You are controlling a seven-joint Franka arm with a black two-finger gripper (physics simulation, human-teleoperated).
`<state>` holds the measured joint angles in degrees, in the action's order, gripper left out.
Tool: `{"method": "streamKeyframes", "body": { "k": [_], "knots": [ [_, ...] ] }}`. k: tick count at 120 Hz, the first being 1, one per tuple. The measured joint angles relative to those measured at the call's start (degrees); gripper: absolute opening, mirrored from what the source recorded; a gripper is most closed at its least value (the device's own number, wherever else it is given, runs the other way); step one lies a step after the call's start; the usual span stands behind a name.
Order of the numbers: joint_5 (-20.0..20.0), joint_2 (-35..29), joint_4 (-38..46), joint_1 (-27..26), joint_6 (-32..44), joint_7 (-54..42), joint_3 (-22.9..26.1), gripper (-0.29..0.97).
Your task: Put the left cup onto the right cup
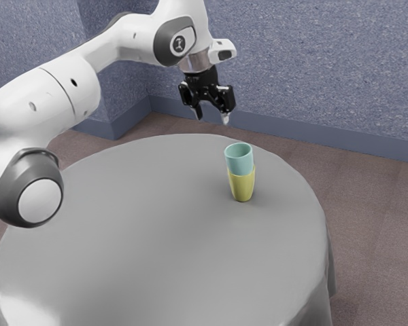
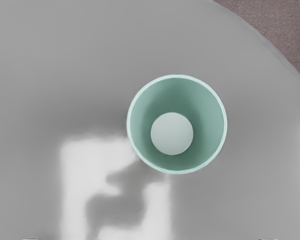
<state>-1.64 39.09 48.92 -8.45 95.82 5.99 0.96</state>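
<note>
The claw (image 1: 212, 114) is hanging with its fingers spread apart, gripping and touching nothing. Well below it, the teal cup (image 1: 239, 159) is sitting nested upright in the yellow cup (image 1: 243, 187) on the counter (image 1: 156, 238).

The counter (image 1: 156, 238) wore smooth, faintly glossy grey cloth; the teal cup (image 1: 238, 160) and yellow cup (image 1: 243, 187) looked matt plastic.

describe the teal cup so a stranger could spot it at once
Find the round grey table; toward the exterior view's right of its centre stand two nested cups. The teal cup is the upper one, sitting upright inside the yellow cup. It alone is blue-green and on top.
</note>
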Motion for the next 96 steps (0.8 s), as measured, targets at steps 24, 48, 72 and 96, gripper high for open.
{"method": "streamKeyframes", "body": {
  "k": [24,48,72,96],
  "knots": [
    [0.1,-5.6,4.9,0.2,-1.2,-0.3,-0.4,0.62],
    [0.1,-10.6,9.1,0.9,-3.3,-0.6,-1.6,0.64],
    [0.1,-17.2,15.5,3.2,-4.6,-2.0,-2.0,0.65],
    [0.1,-23.5,21.7,4.0,-5.3,-4.0,-3.7,0.66]
  ]
}}
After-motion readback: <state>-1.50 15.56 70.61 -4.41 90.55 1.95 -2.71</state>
